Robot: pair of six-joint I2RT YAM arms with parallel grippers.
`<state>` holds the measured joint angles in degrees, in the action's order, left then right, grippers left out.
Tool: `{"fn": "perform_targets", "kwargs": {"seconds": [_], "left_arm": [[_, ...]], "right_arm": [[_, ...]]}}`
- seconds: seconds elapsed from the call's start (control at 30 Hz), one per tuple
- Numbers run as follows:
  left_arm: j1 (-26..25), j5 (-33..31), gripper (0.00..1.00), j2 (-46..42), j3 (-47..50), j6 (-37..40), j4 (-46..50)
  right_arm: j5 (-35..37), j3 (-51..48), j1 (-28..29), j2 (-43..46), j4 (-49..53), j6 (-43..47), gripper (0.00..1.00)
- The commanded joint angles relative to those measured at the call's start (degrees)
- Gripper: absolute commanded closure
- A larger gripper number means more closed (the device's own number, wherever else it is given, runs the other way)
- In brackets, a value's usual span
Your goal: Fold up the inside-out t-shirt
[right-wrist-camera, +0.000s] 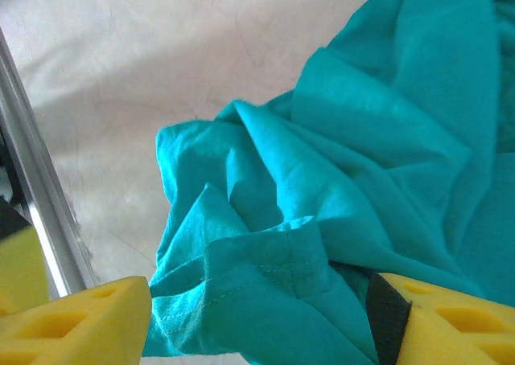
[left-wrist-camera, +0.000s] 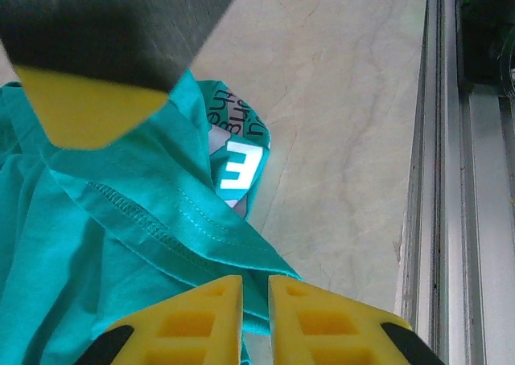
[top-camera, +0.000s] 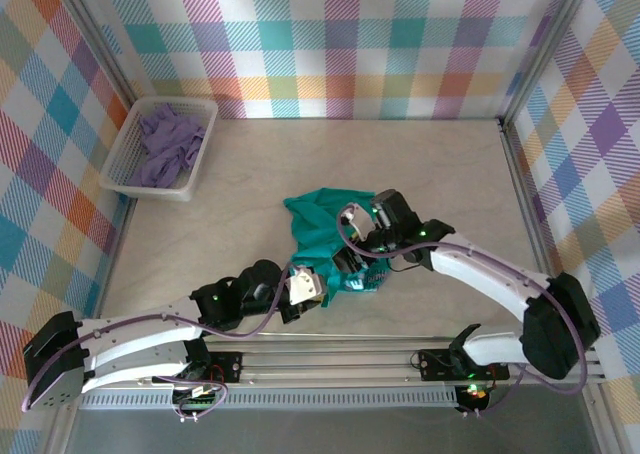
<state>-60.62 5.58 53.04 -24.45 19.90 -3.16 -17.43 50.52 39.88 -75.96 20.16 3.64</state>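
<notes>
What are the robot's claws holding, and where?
The left gripper pinches the teal t-shirt by a hemmed edge. The right gripper stands open over the cloth, holding nothing.

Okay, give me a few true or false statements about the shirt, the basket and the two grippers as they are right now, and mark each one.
1. The inside-out t-shirt lies neatly folded. False: it is a crumpled heap.
2. The white basket holds a lavender garment. True.
3. The t-shirt sits in the basket. False: it lies on the table, near the arms.
4. The right gripper has its fingers wide apart, with shirt fabric between them. True.
5. The left gripper is wide open. False: its fingers are nearly together, pinching the shirt's edge.
</notes>
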Motion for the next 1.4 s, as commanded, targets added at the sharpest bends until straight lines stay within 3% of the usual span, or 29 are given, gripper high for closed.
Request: {"fn": "perform_targets", "kwargs": {"seconds": [0.0, 0.07, 0.2, 0.33, 0.7, 0.83, 0.93, 1.1, 1.23, 1.27, 1.37], "left_arm": [[-0.38, -1.54, 0.81, -4.03, 2.60, -3.41, -1.63], [-0.27, -2.79, 0.79, -6.89, 3.84, -4.67, -1.72], [-0.31, -4.46, 0.77, -10.88, 5.23, -6.78, -1.36], [-0.30, -3.40, 0.74, -10.35, 5.55, -8.08, -1.88], [2.63, -0.91, 0.70, -10.61, 5.46, -11.19, -6.73], [7.03, -2.17, 0.59, -11.44, 4.91, -16.37, -7.82], [11.39, -2.55, 0.43, -10.87, 4.89, -20.92, -9.12], [20.97, 9.54, 0.30, -4.39, 2.86, -30.10, -13.55], [21.51, 17.57, 0.17, 0.35, -0.92, -29.52, -11.48], [21.30, 18.08, 0.11, 0.98, -1.57, -29.08, -10.67], [20.37, 18.62, 0.08, 2.22, -2.73, -28.12, -9.97]], "right_arm": [[-3.12, 2.58, 0.33, -2.73, 3.01, 4.71, 0.29], [-4.38, 3.32, 0.55, -4.36, 2.36, 4.56, 0.34], [-2.79, 2.39, 0.46, -2.89, -0.84, 3.65, 0.61], [-2.75, 0.25, -0.28, 0.92, -4.17, 2.89, 0.77], [-17.93, -6.88, -7.06, 7.93, -16.94, -1.51, 0.93], [-21.10, -7.01, -9.10, 7.87, -20.98, -4.41, 0.93], [-22.38, -7.01, -10.52, 7.51, -23.72, -6.84, 0.94], [-21.87, -6.68, -11.30, 6.03, -24.86, -8.61, 0.94], [-19.43, -5.97, -11.47, 5.11, -24.26, -10.28, 0.95], [-19.26, -5.58, -11.48, 4.74, -23.89, -10.55, 0.95], [-18.99, -5.12, -11.48, 3.76, -23.76, -11.28, 0.95]]}}
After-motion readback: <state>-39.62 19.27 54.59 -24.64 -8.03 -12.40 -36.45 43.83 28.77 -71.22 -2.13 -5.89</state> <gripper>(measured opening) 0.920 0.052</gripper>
